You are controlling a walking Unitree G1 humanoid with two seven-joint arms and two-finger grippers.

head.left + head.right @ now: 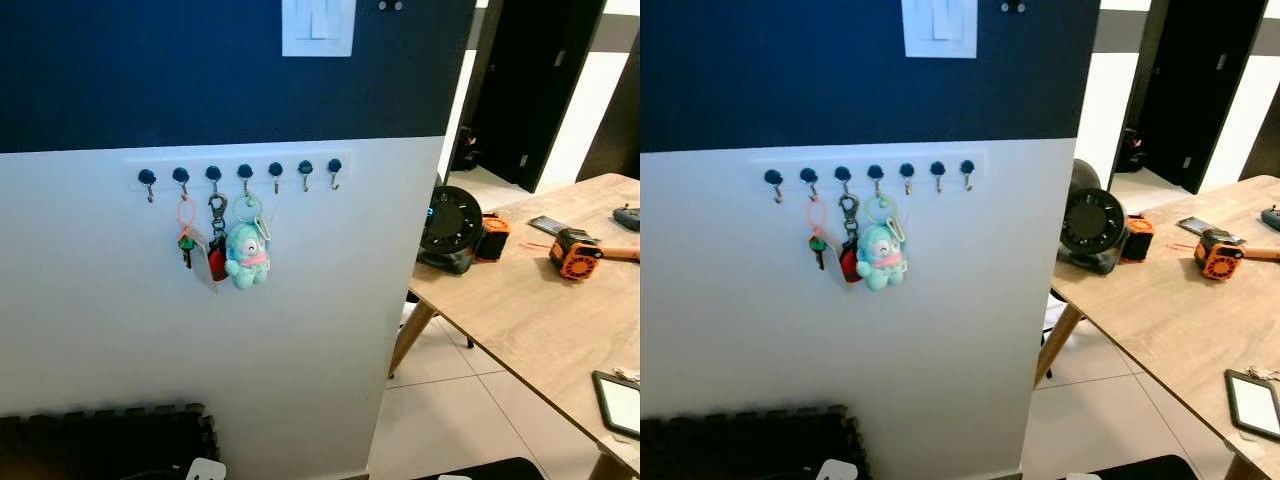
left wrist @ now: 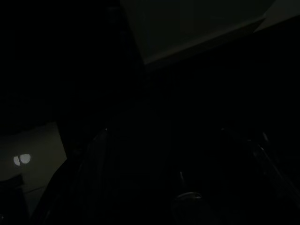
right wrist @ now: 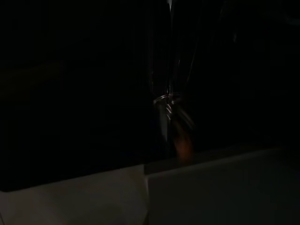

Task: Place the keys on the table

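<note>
White lower wall under navy band, hook rail (image 1: 240, 172) holding the keys (image 1: 186, 243) beside a teal plush keychain (image 1: 246, 256), wall corner edge near wooden table (image 1: 520, 300) at right, tiled floor (image 1: 450, 405) open between, both grippers' jaws too dark to tell.

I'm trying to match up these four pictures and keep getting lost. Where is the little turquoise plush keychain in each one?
Left eye view: the turquoise plush keychain hangs on the wall from the row of hooks, left of centre.
Right eye view: same spot, slightly further left.
Left wrist view: too dark to make it out.
Right wrist view: too dark to make it out.
Shared landmark: the wooden table at the right of both eye views.
</note>
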